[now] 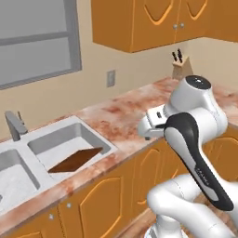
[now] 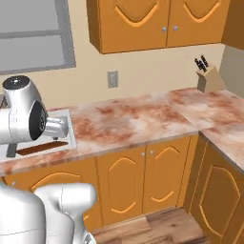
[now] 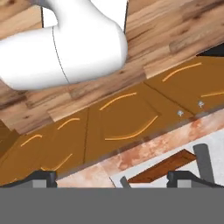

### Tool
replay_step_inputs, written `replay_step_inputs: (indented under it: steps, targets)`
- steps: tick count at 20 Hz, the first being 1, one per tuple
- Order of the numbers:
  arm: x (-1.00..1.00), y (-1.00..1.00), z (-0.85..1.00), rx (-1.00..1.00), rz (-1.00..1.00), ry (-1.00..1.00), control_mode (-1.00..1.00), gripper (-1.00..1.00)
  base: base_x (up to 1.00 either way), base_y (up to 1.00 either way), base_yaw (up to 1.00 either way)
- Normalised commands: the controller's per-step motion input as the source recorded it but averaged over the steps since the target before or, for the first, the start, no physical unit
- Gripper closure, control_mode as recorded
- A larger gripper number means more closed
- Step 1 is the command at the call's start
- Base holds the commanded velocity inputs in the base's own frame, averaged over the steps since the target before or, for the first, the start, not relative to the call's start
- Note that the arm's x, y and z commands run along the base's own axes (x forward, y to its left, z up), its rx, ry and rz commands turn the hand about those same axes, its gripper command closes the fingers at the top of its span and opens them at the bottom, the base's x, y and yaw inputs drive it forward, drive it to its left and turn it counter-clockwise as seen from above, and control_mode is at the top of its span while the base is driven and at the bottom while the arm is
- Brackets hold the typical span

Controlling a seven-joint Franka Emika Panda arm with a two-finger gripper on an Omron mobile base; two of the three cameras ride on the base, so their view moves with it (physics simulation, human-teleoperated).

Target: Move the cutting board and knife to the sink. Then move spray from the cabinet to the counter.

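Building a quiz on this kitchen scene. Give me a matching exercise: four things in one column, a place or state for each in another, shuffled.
Things:
1. board
2. knife block
3. faucet
4. outlet

Places:
A. on the wall above the counter
B. lying in the right basin of the sink
C. in the far counter corner
D. upright behind the sink

Pairs: 1-B, 2-C, 3-D, 4-A

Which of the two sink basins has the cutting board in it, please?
The basin nearer the knife block, right of the faucet: the cutting board leans in it. The other basin has none.
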Motion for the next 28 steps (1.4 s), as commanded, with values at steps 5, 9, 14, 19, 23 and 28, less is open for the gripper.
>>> replay_step_inputs:
  steps: [5,9,14,19,23,28]
  targets:
    - [0.0,0.0,0.0,0.0,0.0,0.0,1.0,-1.0,0.0,-0.37,-0.84]
    - [0.0,0.0,0.0,0.0,0.0,0.0,1.0,-1.0,0.06,-0.43,-0.83]
    - [0.0,0.0,0.0,0.0,0.0,0.0,1.0,-1.0,0.02,-0.44,-0.84]
    - [0.0,0.0,0.0,0.0,0.0,0.0,1.0,-1.0,0.01,-0.43,-0.84]
    - [0.0,0.0,0.0,0.0,0.0,0.0,1.0,-1.0,0.05,-0.39,-0.84]
    - [0.0,0.0,0.0,0.0,0.0,0.0,1.0,-1.0,0.11,-0.42,-0.81]
